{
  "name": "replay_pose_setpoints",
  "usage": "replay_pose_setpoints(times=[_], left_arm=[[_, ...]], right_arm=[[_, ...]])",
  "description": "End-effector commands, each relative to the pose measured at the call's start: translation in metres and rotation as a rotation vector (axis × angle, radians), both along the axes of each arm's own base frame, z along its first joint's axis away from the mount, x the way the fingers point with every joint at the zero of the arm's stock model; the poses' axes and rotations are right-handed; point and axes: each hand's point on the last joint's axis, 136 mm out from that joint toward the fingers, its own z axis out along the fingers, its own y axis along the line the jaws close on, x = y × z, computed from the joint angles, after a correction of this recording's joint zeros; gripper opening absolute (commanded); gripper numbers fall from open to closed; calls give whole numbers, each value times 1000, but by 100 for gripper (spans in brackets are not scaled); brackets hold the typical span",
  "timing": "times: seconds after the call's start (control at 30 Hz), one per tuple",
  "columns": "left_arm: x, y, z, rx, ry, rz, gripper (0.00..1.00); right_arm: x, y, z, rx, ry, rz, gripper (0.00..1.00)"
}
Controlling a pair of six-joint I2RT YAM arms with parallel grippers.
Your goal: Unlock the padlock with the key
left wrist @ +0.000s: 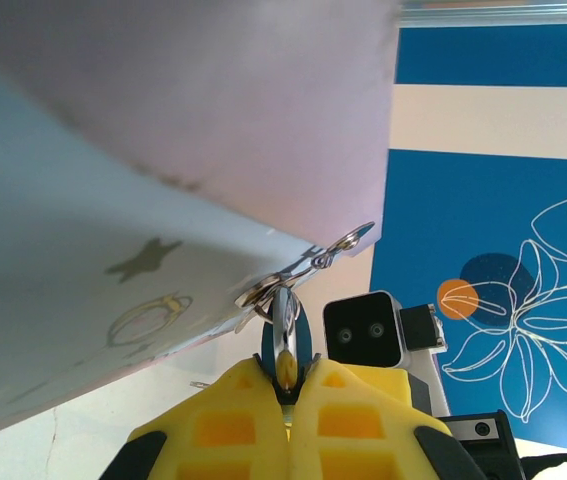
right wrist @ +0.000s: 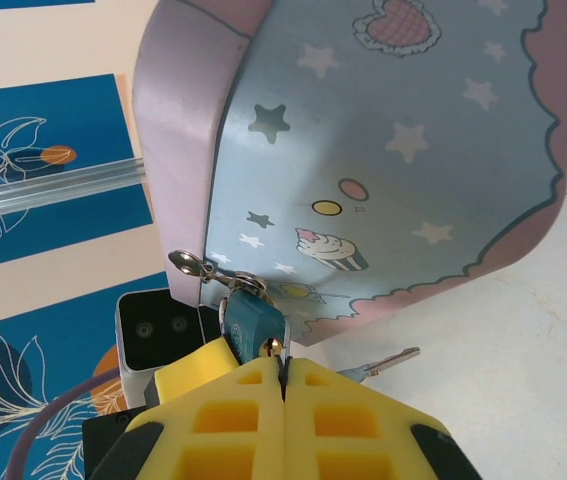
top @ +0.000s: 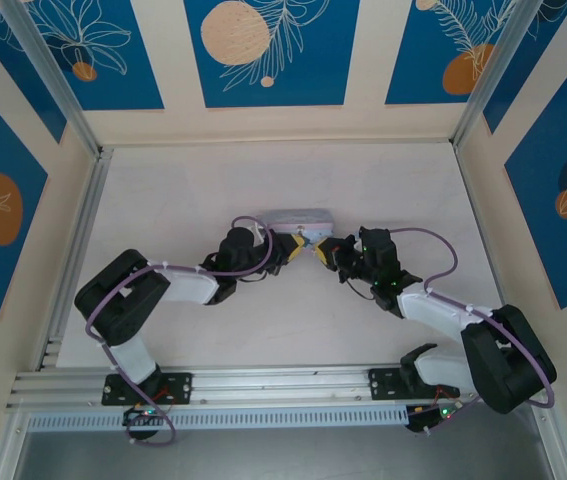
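A tiny dark-blue padlock [right wrist: 251,322] hangs by its silver shackle from the hasp [right wrist: 208,268] of a light-blue cartoon tin [top: 300,217]. My left gripper [left wrist: 288,385] is shut at the padlock [left wrist: 303,338], its yellow pads meeting at a thin golden bit below the shackle. My right gripper [right wrist: 281,365] is shut at the padlock's underside. A golden bit of the key [right wrist: 275,347] shows between its fingertips and the lock. From above, the left gripper [top: 296,249] and right gripper [top: 321,250] meet tip to tip just in front of the tin.
A second pale key [right wrist: 388,361] sticks out beside the right fingers, below the tin's edge. The tin is standing behind both grippers. Blue patterned walls and aluminium rails [top: 263,383] enclose the table.
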Motion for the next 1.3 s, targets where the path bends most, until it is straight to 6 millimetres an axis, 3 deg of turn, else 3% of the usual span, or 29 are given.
replay_pose_setpoints(times=[0.0, 0.17, 0.47, 0.67, 0.93, 1.27], left_arm=[[-3, -2, 11, -23, -27, -11, 0], [-3, -1, 10, -21, -26, -4, 0], [-1, 0, 12, -22, -21, 4, 0], [-2, -1, 10, -19, -17, 3, 0], [-2, -1, 12, -19, -19, 2, 0], [-2, -2, 11, -17, -19, 0, 0]], right_arm=[[4, 1, 18, 11, -58, -1, 0], [2, 3, 15, -6, -41, 14, 0], [-14, -8, -10, -78, 26, 20, 0], [-17, -11, -2, -61, 8, 12, 0], [-7, -4, 12, -37, -21, 19, 0], [1, 1, 15, -24, -26, 20, 0]])
